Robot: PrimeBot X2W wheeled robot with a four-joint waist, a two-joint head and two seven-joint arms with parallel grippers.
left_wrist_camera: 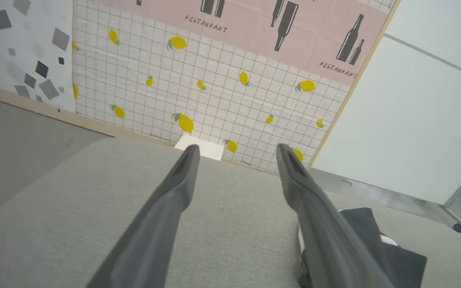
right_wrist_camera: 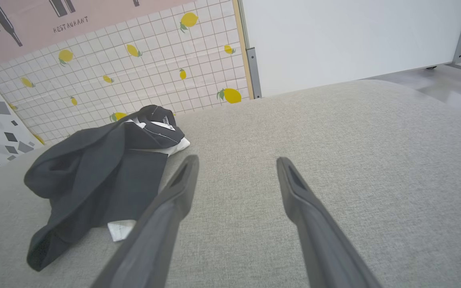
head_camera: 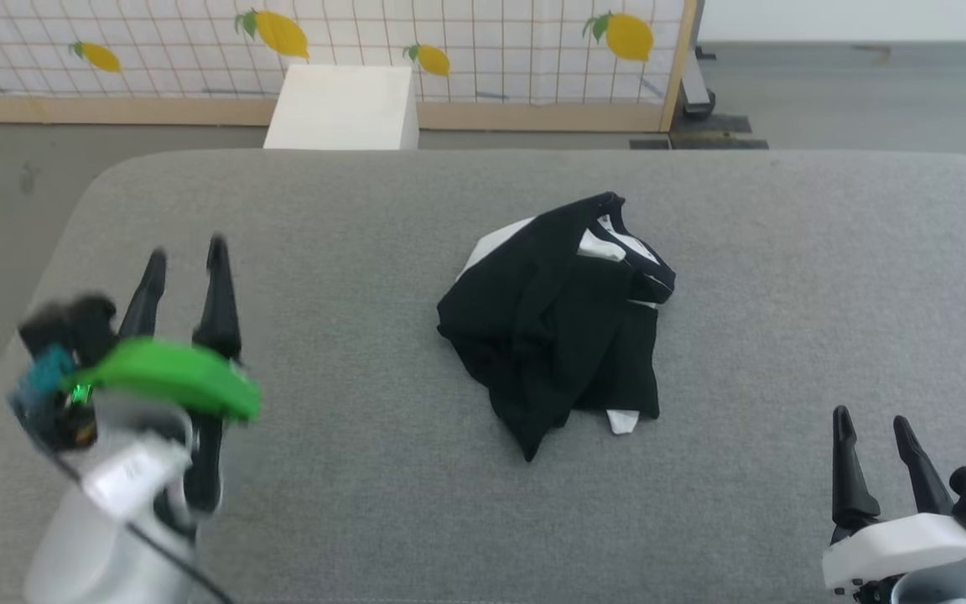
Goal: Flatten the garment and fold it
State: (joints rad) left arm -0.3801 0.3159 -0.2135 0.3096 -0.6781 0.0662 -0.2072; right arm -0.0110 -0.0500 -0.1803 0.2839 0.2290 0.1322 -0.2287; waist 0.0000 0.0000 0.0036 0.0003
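Note:
The garment [head_camera: 554, 323] lies crumpled in a heap at the middle of the grey table [head_camera: 349, 252], mostly black cloth on top with small white patches and the black-trimmed neckline at its far right. My left gripper [head_camera: 185, 256] is raised over the table's left part, open and empty, well left of the heap. My right gripper [head_camera: 873, 424] stands open and empty at the near right. In the right wrist view the garment [right_wrist_camera: 102, 172] lies left of the open gripper [right_wrist_camera: 236, 162]. In the left wrist view the garment [left_wrist_camera: 390, 252] peeks from behind the right finger [left_wrist_camera: 318, 220].
A white box [head_camera: 345, 105] stands on the floor behind the table's far edge, in front of a lemon-patterned partition [head_camera: 449, 50]. The table's left edge runs close to my left arm. Bare grey floor [head_camera: 869, 92] lies beyond at the right.

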